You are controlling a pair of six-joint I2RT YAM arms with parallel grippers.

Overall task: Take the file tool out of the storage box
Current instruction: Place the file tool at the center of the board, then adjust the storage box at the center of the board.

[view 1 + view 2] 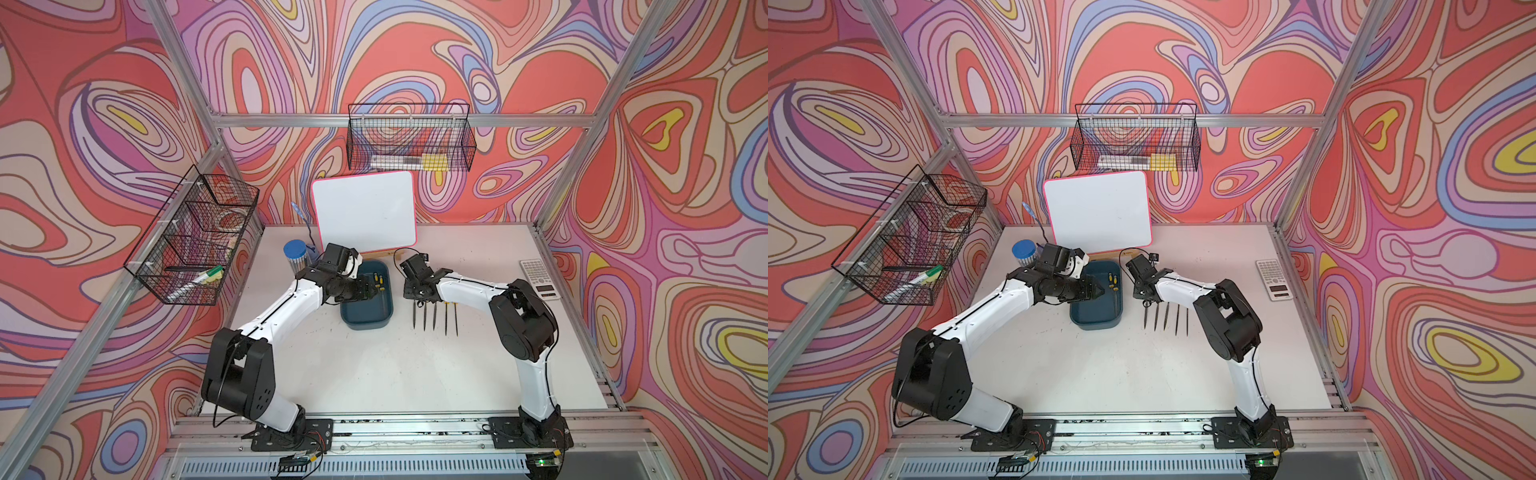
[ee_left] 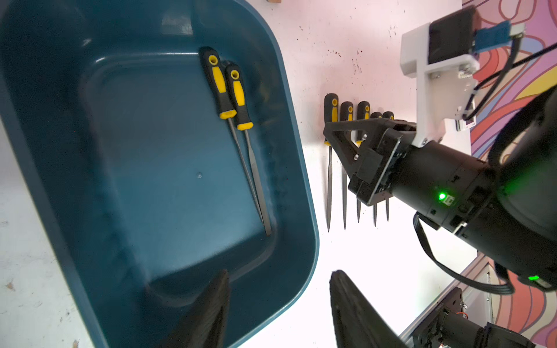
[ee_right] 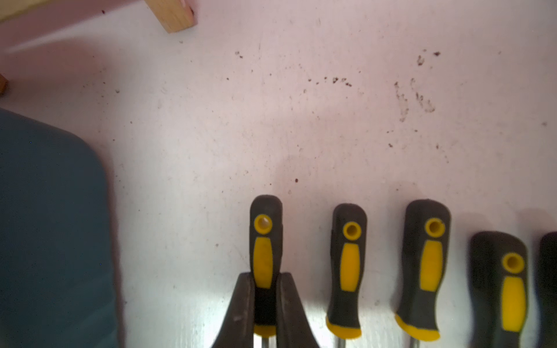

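The teal storage box (image 1: 365, 325) (image 1: 1096, 323) sits mid-table. Two file tools (image 2: 229, 93) with black-and-yellow handles lie side by side along the right wall of the box (image 2: 150, 180). My left gripper (image 2: 280, 274) (image 1: 375, 292) hangs open over the box's near right rim, holding nothing. Right of the box, several more files (image 1: 435, 318) lie in a row on the table. My right gripper (image 3: 265, 275) (image 1: 419, 302) is shut on the handle of the leftmost file (image 3: 263, 241) in that row. I cannot tell if that file touches the table.
A whiteboard (image 1: 365, 216) leans at the back on a wooden stand (image 3: 173, 15). A blue-lidded jar (image 1: 297, 253) stands left of the box. A calculator (image 1: 539, 277) lies at the right edge. Wire baskets (image 1: 195, 237) (image 1: 411, 139) hang on the walls.
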